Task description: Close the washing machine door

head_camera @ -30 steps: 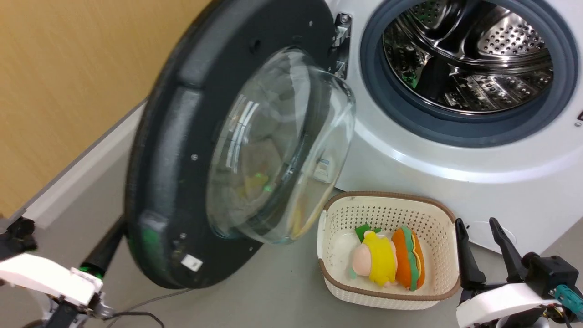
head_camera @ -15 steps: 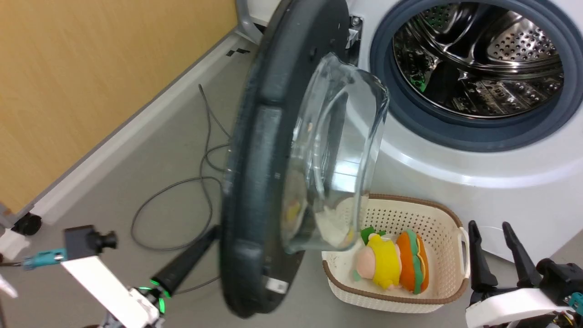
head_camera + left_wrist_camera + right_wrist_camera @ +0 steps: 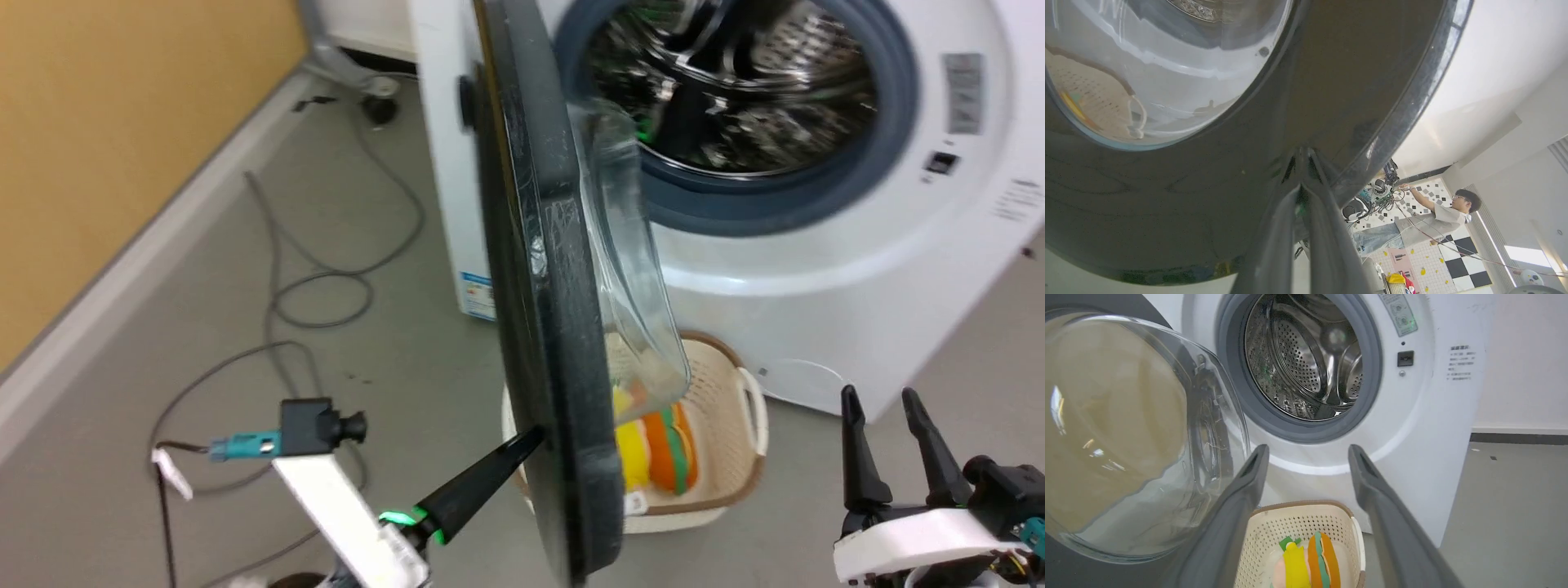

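now door (image 3: 555, 327) swung edge-on, left tool (image 3: 529, 439) touching

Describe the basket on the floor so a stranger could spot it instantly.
Find the big white washing machine with its round door standing open. On the grey floor right before it sits the basket: cream, perforated, brown-rimmed, holding soft toys.

Washing machine door (image 3: 555, 327) edge-on at frame centre, standing out from the washing machine (image 3: 816, 269); drum open, upper right. My left tool (image 3: 529, 438), fingers together, tip against door's outer face, lower centre. My right tool (image 3: 880, 398) lower right, fingers apart, holding nothing. Cream basket (image 3: 747, 408) partly behind door's glass.
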### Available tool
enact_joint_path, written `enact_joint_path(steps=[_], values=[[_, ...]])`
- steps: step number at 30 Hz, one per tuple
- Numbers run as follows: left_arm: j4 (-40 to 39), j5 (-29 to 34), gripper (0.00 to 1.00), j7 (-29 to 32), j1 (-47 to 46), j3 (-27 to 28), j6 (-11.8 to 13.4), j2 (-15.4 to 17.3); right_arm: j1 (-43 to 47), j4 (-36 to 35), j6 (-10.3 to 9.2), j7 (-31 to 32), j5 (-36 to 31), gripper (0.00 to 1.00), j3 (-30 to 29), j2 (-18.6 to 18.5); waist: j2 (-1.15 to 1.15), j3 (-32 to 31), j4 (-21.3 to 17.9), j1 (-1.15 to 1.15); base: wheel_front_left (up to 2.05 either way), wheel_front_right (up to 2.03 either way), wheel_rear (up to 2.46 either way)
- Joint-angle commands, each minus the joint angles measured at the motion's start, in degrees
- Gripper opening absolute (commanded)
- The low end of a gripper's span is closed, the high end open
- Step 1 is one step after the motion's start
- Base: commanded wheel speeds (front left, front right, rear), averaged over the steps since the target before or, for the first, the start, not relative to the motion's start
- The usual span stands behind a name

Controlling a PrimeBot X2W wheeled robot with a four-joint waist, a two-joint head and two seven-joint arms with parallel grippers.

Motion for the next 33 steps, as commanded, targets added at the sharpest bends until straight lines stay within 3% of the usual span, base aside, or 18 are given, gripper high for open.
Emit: enact_joint_path(steps=[1, 10, 18, 25, 33], values=[[0.4, 0.6, 0.0, -0.9, -1.5, -0.7, -0.3, -0.4, -0.9, -0.3, 0.05, -0.3, -0.2, 1.0, 0.0, 0.0, 0.0, 1.0, -3.1, 0.0, 0.0, 0.0, 0.0], [8.5, 3.8, 0.0, -17.4, -9.3, -8.8, -0.3, -0.8, -2.8, -1.2, 0.05, -0.3, -0.7, 1.0, 0.0, 0.0, 0.0, 4.1, -12.3, 0.0, 0.0, 0.0, 0.0], [19.2, 5.9, 0.0, -29.2, -17.6, -15.9, -0.3, 0.0, -4.0, -1.5, 0.05, -0.3, -0.9, 1.0, 0.4, 0.0, 0.0, 6.1, -17.8, 0.0, 0.0, 0.0, 0.0], [25.2, 4.7, 0.0, -35.0, -21.3, -21.6, -0.3, 1.8, -4.0, -1.4, 0.05, -0.3, -1.1, 1.0, 0.9, 0.0, 0.0, 5.8, -20.1, 0.0, 0.0, 0.0, 0.0], [26.8, 1.8, 0.0, -41.7, -19.8, -26.1, -0.3, 5.3, -2.8, -1.1, 0.05, -0.3, -0.6, 1.0, 1.0, 0.0, 0.0, 3.0, -19.9, 0.0, 0.0, 0.0, 0.0]])
